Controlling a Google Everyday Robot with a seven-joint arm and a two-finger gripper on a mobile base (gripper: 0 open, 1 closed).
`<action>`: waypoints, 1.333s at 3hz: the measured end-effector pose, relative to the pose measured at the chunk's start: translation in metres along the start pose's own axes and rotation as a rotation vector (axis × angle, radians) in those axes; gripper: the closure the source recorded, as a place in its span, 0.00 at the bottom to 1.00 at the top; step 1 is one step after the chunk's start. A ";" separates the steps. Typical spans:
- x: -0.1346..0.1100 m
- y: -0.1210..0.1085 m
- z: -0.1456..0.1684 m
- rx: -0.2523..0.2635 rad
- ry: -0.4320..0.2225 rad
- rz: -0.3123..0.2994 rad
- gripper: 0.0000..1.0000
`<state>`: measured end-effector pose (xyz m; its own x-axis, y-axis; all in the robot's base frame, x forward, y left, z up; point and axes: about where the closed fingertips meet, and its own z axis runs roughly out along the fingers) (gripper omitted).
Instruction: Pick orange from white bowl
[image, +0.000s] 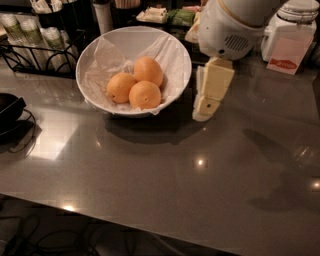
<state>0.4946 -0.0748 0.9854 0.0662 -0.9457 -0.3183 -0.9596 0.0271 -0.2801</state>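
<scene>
The white bowl (182, 55), wide and lined with crumpled white paper, stands on the grey counter at the back left of centre. Three oranges lie together in it: one on the left (120, 87), one at the back (148, 71) and one at the front (145, 95). All three look alike. My gripper (201, 115), cream-coloured under a white wrist housing, hangs pointing down just to the right of the bowl's rim, well above the counter top. It is outside the bowl and holds nothing that I can see.
A black wire rack (35, 55) with cups stands at the back left. A black object with a cable (10, 112) lies at the left edge. A jar with a pink label (290, 37) stands at the back right. Packets (165, 15) lie behind the bowl.
</scene>
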 end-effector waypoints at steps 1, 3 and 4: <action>-0.029 -0.013 0.012 -0.010 -0.048 -0.031 0.00; -0.040 -0.017 0.018 -0.002 -0.072 -0.043 0.00; -0.065 -0.032 0.036 -0.003 -0.109 -0.088 0.00</action>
<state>0.5311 -0.0031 0.9829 0.1790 -0.9037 -0.3890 -0.9496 -0.0553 -0.3085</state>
